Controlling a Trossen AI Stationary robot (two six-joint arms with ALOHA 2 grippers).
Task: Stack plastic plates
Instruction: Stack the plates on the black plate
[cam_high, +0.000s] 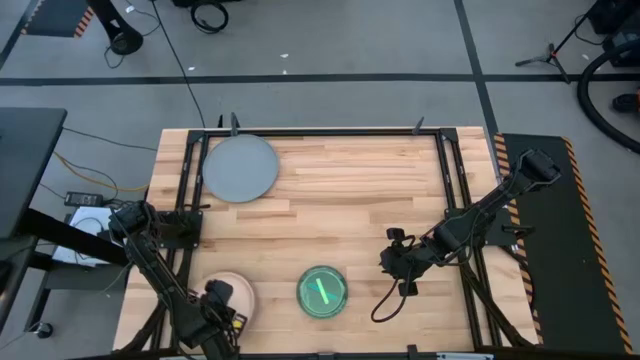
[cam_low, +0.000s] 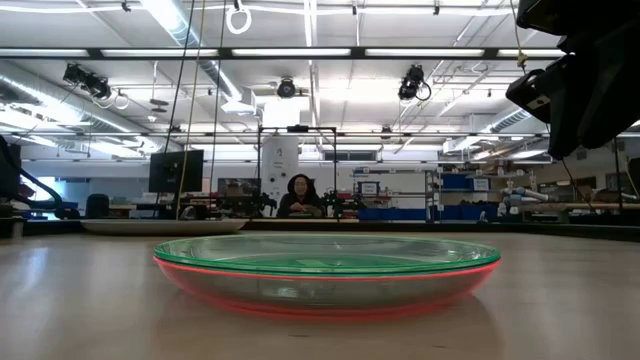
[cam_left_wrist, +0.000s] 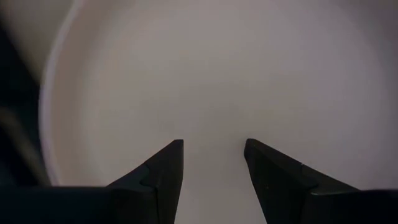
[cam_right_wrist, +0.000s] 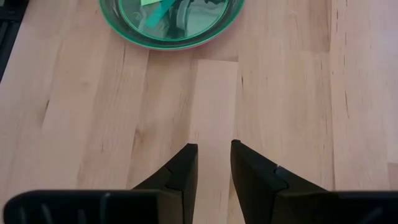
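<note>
The peach plate (cam_high: 232, 296) is partly covered in the high view by the left gripper (cam_high: 218, 300); in the left wrist view its rim is cut off by the frame. The translucent green plate (cam_right_wrist: 171, 18) is cropped in the right wrist view. One red plate lies beneath it.

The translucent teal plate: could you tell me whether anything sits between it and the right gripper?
Nothing visible does. Only bare wooden table lies between the right gripper and the translucent teal plate, which rests on a red plate.
</note>
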